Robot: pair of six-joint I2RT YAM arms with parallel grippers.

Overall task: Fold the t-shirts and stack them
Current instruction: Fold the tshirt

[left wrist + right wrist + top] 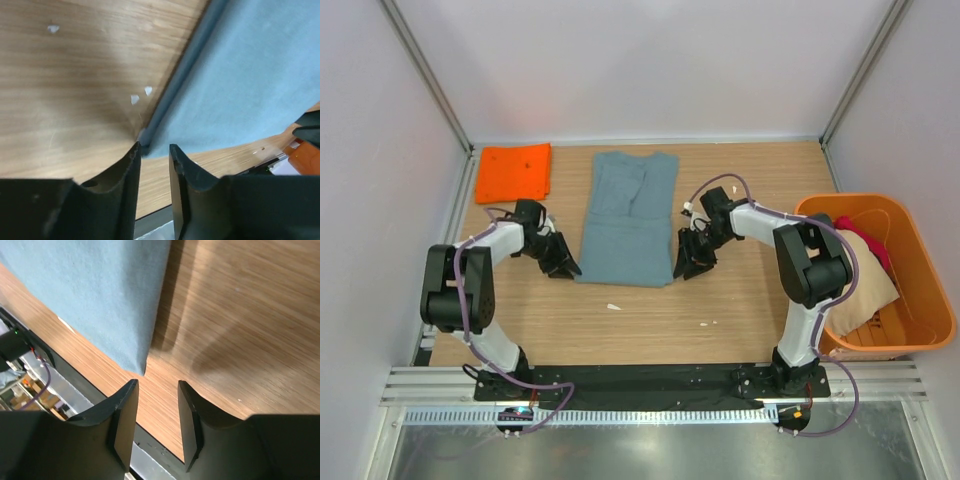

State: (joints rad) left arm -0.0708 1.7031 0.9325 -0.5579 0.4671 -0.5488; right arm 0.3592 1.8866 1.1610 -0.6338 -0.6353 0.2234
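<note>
A grey-blue t-shirt (628, 220) lies folded into a long strip in the middle of the table, its hem toward me. My left gripper (560, 262) sits at its near left corner and my right gripper (690, 262) at its near right corner. In the left wrist view my left gripper (154, 150) is open, and the shirt (250, 85) corner lies between the tips. In the right wrist view my right gripper (157, 387) is open over bare wood, with the shirt (100, 295) corner just beyond its left finger. A folded orange t-shirt (515, 172) lies at the back left.
An orange plastic tub (860, 201) stands at the right edge, holding a beige cloth (868, 290) and a red one (865, 240). Small white scraps (613, 306) lie on the wood near the shirt's hem. The black base rail (640, 380) runs along the near edge.
</note>
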